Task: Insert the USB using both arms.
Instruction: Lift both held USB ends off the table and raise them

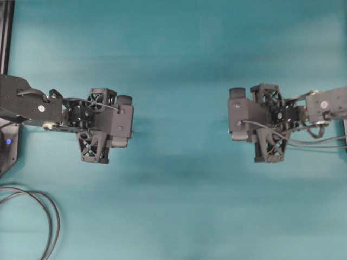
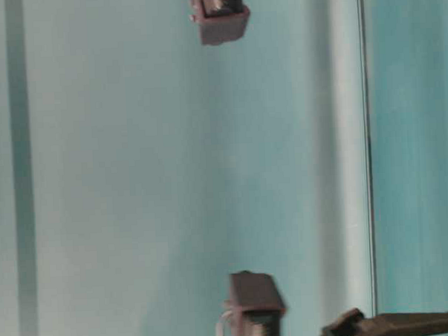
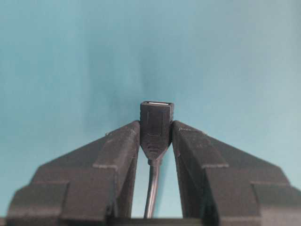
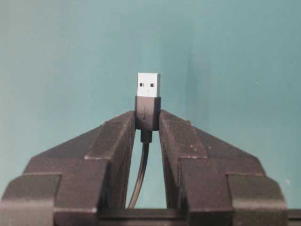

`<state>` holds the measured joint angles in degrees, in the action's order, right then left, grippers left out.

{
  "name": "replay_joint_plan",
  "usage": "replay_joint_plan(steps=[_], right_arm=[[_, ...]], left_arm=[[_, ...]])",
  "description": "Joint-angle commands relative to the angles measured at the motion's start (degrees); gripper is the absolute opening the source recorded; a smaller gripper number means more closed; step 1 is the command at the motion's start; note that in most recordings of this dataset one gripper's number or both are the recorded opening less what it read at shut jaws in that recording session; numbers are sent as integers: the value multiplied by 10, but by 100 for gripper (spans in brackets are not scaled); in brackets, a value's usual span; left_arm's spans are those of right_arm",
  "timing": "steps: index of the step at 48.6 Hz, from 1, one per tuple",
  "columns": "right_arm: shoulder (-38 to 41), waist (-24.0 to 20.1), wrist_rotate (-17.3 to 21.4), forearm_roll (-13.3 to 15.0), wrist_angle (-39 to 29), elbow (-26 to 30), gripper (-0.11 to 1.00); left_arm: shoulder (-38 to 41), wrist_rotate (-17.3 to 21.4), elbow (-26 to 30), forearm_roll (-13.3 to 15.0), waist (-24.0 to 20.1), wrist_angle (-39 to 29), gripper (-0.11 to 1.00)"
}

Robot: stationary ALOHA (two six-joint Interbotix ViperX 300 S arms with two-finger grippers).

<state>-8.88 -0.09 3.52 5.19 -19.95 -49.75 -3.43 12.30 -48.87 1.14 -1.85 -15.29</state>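
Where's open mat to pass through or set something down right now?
The wide bare stretch between the left gripper and right gripper, plus the mat above and below both. Crowded: the lower-left corner, where a looped cable lies.

Robot arms: two, left arm [image 1: 38,108] and right arm [image 1: 325,105]. Grippers: two, left gripper [image 3: 155,141] and right gripper [image 4: 147,125]. USB plug [image 4: 148,96]: one. USB socket [image 3: 156,122]: one. Looped cable [image 1: 38,208] on table: one.
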Motion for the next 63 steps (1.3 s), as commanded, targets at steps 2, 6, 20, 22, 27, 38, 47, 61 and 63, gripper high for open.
replay_joint_plan(steps=[2,6,20,22,27,38,47,61,63], right_arm=[[-35,0,-1,18,-23,17,19],[-53,0,0,31,-41,22,19],[-115,0,0,89,-112,44,19],[-125,-1,0,98,-119,47,19],[-147,-4,2,134,-139,58,19],[-166,-28,49,265,-194,83,19],[-166,-69,169,433,-247,87,19],[-162,-142,367,611,-316,46,19],[-160,-147,381,624,-322,39,19]], left_arm=[[-40,-13,9,2,10,3,30],[-70,-32,5,3,9,7,30],[-191,-192,16,25,-12,-51,30],[-204,-219,23,33,-20,-77,30],[-228,-273,43,48,-44,-152,30],[-248,-265,94,112,-74,-192,30],[-244,-196,120,197,-98,-236,30],[-192,27,130,452,-210,-331,30],[-181,62,121,497,-223,-339,30]])
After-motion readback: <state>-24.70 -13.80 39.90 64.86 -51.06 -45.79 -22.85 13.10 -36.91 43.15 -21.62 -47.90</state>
